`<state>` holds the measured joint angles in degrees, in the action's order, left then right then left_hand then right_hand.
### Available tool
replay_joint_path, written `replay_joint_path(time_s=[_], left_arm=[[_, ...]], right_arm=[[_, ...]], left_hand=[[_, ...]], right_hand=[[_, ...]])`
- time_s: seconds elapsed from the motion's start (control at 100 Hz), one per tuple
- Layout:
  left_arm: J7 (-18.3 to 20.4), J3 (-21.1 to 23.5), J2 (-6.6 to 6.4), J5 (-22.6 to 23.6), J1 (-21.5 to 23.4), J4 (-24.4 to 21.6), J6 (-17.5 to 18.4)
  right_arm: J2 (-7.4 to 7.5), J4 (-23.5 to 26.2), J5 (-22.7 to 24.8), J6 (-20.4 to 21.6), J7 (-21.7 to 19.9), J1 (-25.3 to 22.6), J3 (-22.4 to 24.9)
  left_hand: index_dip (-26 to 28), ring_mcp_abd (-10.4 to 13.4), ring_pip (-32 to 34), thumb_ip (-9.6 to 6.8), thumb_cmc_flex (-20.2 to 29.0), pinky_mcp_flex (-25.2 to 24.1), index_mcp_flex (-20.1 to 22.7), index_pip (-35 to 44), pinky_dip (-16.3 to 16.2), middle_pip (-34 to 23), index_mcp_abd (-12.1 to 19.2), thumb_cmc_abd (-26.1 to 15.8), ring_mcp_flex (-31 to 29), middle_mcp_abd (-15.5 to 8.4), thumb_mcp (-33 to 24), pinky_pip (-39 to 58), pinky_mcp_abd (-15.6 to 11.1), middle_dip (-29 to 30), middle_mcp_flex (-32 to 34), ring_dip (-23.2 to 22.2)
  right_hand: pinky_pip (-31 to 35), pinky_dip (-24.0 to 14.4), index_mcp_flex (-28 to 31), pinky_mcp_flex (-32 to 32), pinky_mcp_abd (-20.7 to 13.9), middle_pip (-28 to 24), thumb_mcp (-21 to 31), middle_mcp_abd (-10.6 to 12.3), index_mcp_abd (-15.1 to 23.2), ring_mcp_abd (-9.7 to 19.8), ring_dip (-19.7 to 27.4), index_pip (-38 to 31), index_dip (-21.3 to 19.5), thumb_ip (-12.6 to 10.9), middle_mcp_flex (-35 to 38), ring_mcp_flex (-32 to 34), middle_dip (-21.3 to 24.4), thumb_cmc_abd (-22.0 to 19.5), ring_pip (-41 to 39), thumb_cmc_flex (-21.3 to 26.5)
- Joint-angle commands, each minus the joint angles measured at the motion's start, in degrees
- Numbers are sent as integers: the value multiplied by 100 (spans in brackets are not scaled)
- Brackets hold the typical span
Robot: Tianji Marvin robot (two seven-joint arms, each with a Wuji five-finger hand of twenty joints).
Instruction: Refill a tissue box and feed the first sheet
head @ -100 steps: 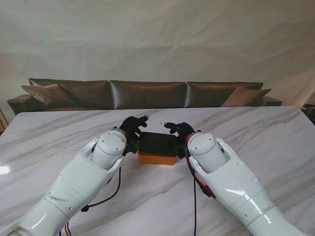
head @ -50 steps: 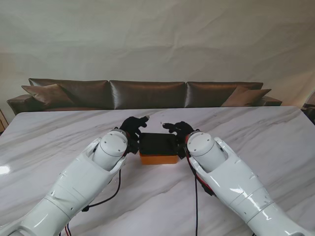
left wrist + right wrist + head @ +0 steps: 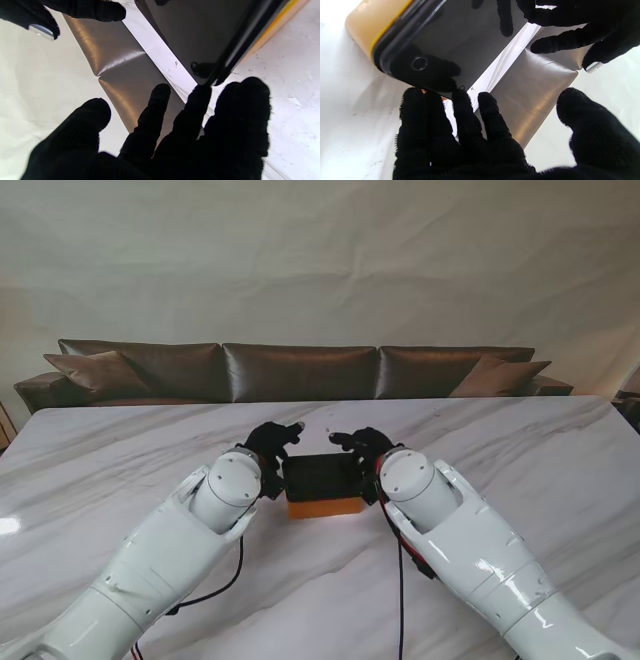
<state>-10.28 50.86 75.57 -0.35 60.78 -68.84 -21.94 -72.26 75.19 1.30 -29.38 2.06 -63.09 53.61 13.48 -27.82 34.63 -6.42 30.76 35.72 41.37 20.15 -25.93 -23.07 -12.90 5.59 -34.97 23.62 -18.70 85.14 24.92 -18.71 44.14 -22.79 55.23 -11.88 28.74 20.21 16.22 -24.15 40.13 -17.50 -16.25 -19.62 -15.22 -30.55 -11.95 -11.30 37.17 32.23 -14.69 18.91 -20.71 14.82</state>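
The tissue box (image 3: 322, 483), orange with a glossy black lid, sits mid-surface (image 3: 520, 440) between the hands. The left hand (image 3: 268, 448) at its 9 o'clock and right hand (image 3: 364, 450) at 3 o'clock have fingers spread, flanking its ends, holding nothing. Judged step: adjusting the closed box between the hands; next, draw the left hand away to the left, leaving the lid on.

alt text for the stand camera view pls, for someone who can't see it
Two white robot arms reach across a marble table, their black-gloved left hand and right hand flanking an orange tissue box with a glossy black top. The fingers are spread at its two ends. A dark sofa lies behind.
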Motion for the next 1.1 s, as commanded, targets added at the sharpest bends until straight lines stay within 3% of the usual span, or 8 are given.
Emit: replay_joint_path(time_s=[0.0,0.47,0.85,1.09], left_arm=[[39,-48,69,69,-8,43,15],[-477,-134,182,444,-131,518,449],[-753,5,126,735,28,327,628],[-797,110,19,1107,237,-95,338]], right_arm=[[-14,-3,17,45,-108,-35,-15],[19,34,145,79,-88,-106,31],[42,113,240,90,-68,-137,63],[82,-38,436,254,-126,-61,-1]], left_hand=[[95,-146,126,-148,-159,-4,149,95,11,-363,285,56,-229,-986,-66,-1640,88,-100,373,-55],[130,-129,119,-62,-335,36,155,168,2,-205,748,106,-246,-1129,-158,-1617,95,-23,304,-50],[121,-105,108,56,-487,46,171,159,3,-102,1199,65,-226,-1171,-92,-1604,98,18,118,-46],[123,-105,109,90,-543,67,152,160,5,-126,1217,46,-241,-1158,-50,-1595,91,5,96,-46]], right_hand=[[-44,-78,54,70,-306,-103,-25,232,197,378,7,-74,38,-60,135,151,-25,100,-93,-16],[-38,-77,54,95,-305,-102,-13,246,197,391,1,-113,71,-50,150,169,-26,98,-109,-32],[-27,-79,55,109,-297,-104,-14,269,239,376,-3,-136,93,-42,164,185,-27,98,-117,-43],[34,-98,69,198,-100,-80,-4,341,391,186,-35,-160,89,-32,202,231,-15,103,-188,-105]])
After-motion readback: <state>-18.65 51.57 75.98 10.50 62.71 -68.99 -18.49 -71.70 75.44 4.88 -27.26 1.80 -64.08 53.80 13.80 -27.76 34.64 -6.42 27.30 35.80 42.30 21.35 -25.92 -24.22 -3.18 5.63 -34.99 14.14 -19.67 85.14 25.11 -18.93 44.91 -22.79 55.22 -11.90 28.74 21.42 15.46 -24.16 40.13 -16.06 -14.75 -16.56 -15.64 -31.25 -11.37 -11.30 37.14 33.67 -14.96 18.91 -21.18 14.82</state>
